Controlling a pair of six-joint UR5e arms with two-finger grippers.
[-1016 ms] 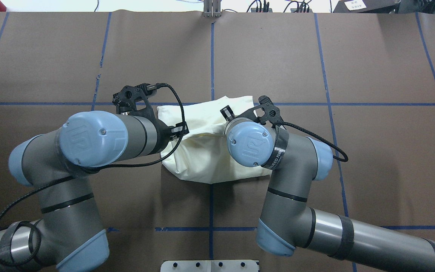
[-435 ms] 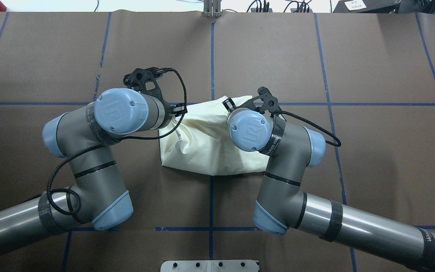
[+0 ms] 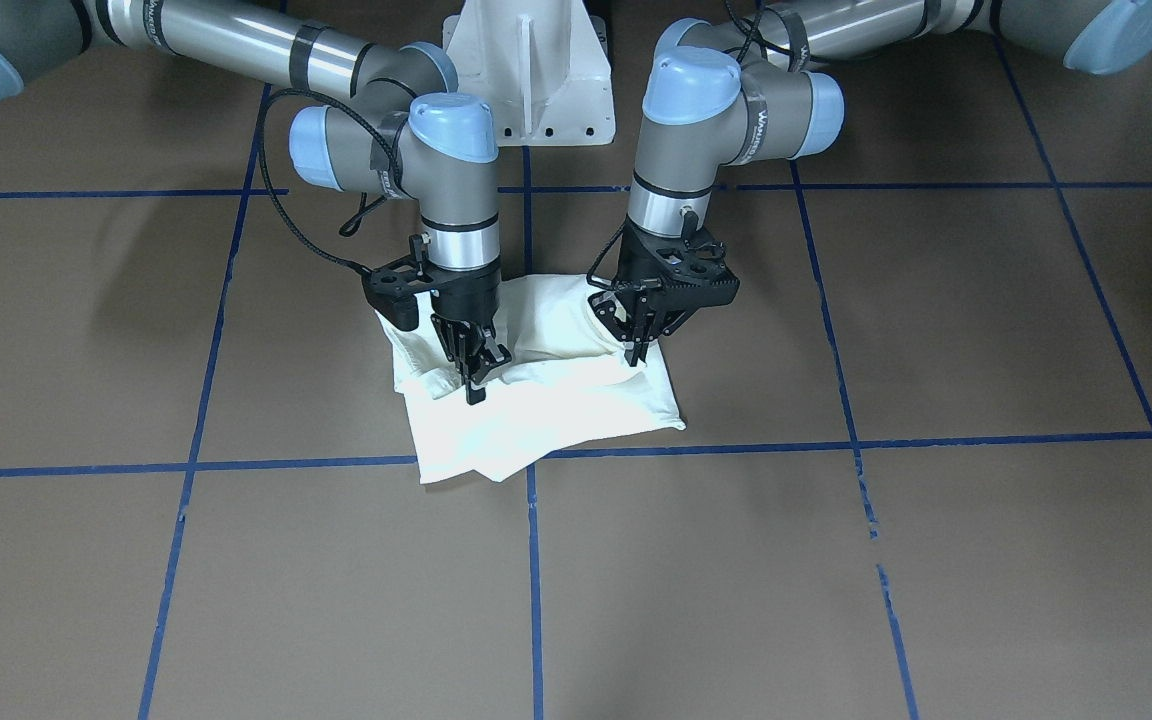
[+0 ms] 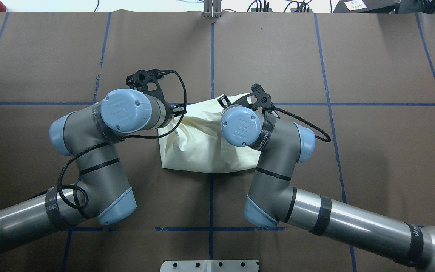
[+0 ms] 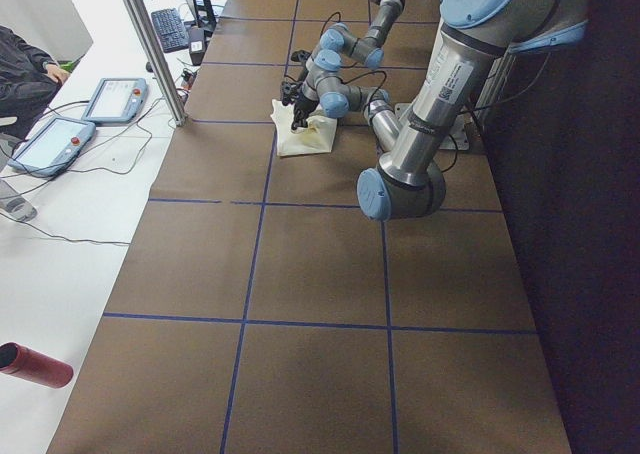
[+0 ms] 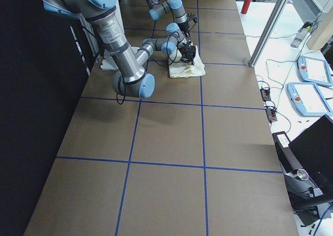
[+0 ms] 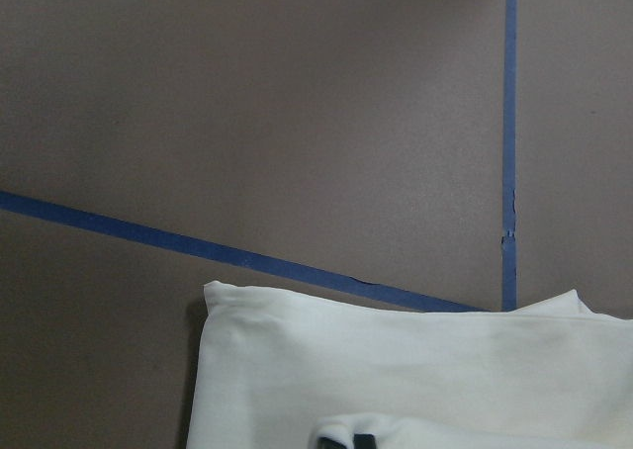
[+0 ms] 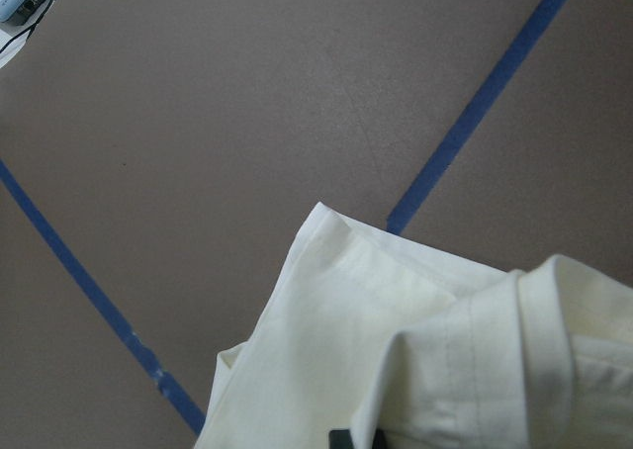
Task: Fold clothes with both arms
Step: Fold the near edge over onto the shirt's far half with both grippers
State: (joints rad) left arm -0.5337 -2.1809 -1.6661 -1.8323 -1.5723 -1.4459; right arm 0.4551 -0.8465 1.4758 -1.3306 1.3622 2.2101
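Note:
The clothes are one cream-white shirt, folded into a small rumpled packet at the table's middle; only plain cloth shows. In the front-facing view my left gripper pinches a raised fold at the packet's right edge. My right gripper is shut on a fold near its left side. From overhead both grippers are partly hidden under the left arm's wrist and the right arm's wrist. Each wrist view shows cloth bunched at a black fingertip along the bottom edge.
Brown table paper is crossed by blue tape lines. The white pedestal base stands behind the shirt. Off the table's far side are teach pendants, a person's sleeve and a red cylinder.
Both wrists have moved away from the robot's base, the right one also toward the centre. The shirt's near edge has come over with them, so its outline is shorter.

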